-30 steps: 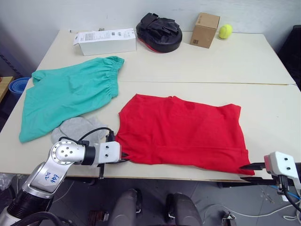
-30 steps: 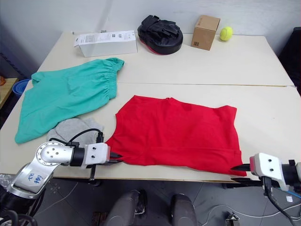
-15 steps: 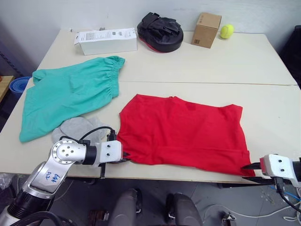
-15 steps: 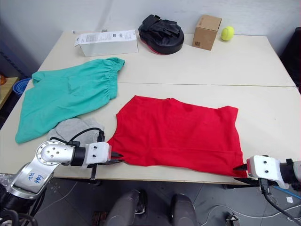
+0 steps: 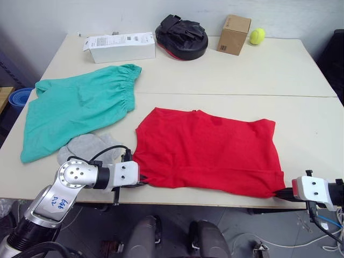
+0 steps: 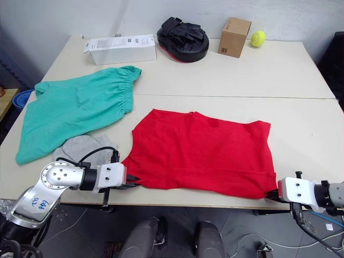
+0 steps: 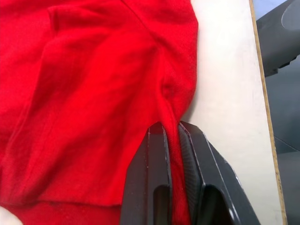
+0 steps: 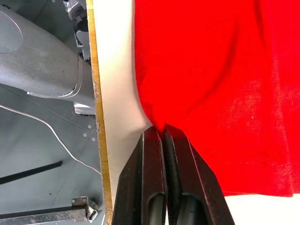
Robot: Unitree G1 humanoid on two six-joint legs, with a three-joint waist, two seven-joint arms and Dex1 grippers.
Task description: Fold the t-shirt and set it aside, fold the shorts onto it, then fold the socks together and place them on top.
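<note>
The red t-shirt (image 5: 207, 148) lies flat on the near half of the table (image 5: 301, 115), its collar toward the left. My left gripper (image 5: 144, 181) is at the shirt's near-left corner, shut on a pinch of red fabric (image 7: 171, 129). At the near-right corner my right gripper (image 5: 280, 194) is shut on the shirt's edge (image 8: 163, 131), right by the table's front edge. The teal-green shorts (image 5: 75, 110) are spread out at the left. The light grey socks (image 5: 88, 146) lie between the shorts and the shirt, just beyond my left arm.
Along the far edge stand a white box (image 5: 119, 47), a black padded item (image 5: 181, 36), a cardboard box (image 5: 234, 34) and a yellow-green ball (image 5: 257, 36). A blue bowl-like thing (image 5: 12, 98) sits off the table at the left.
My right gripper has moved in to the shirt's near-right corner and now pinches it. The left gripper holds the same corner as before.
</note>
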